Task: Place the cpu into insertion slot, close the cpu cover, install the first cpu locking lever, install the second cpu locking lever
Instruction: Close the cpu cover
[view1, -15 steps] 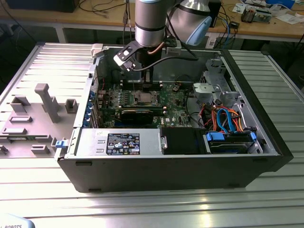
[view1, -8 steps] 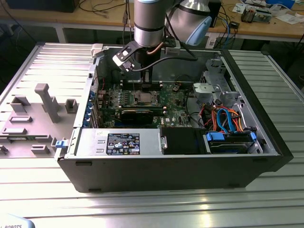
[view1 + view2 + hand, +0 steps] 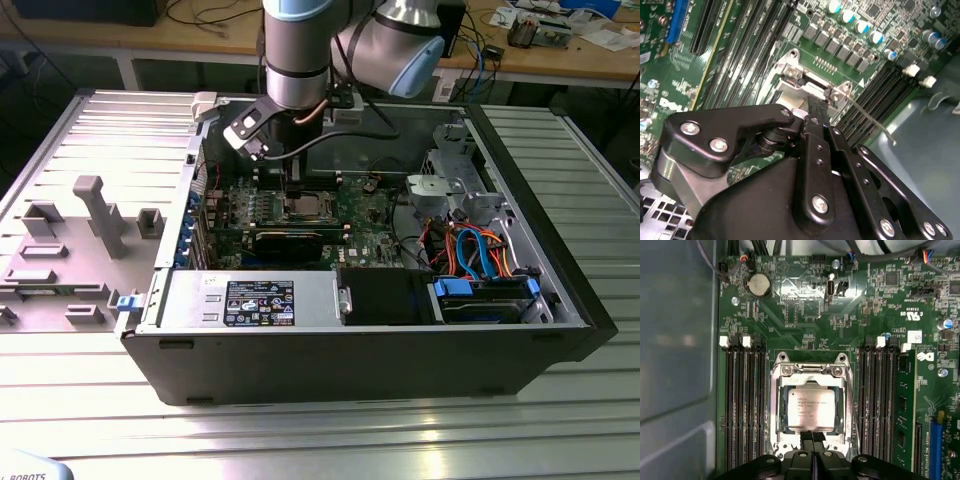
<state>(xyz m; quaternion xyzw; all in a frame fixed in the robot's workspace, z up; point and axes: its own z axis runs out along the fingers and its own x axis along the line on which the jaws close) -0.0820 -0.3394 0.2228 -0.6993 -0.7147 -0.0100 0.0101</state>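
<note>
The cpu (image 3: 811, 410), a silvery square chip, lies flat in the insertion slot (image 3: 774, 426) on the green motherboard. The cpu cover (image 3: 813, 369), a thin metal frame, lies down around the chip, which shows through its window. My gripper (image 3: 812, 436) is shut with nothing between its black fingers. Its tips rest at the edge of the cover, beside the chip. In the second wrist view the gripper (image 3: 817, 107) meets the metal frame (image 3: 805, 90). A thin wire locking lever (image 3: 870, 120) stands out free beside the socket. In the exterior view the gripper (image 3: 294, 188) reaches down into the open computer case over the socket (image 3: 306, 207).
Long black memory slots (image 3: 742, 410) flank the socket on both sides. A memory module stands close to the socket, with the power supply (image 3: 250, 300) in front of it. A drive cage with blue and orange cables (image 3: 480, 255) stands at the exterior view's right. Grey fixtures (image 3: 95, 215) are outside the case.
</note>
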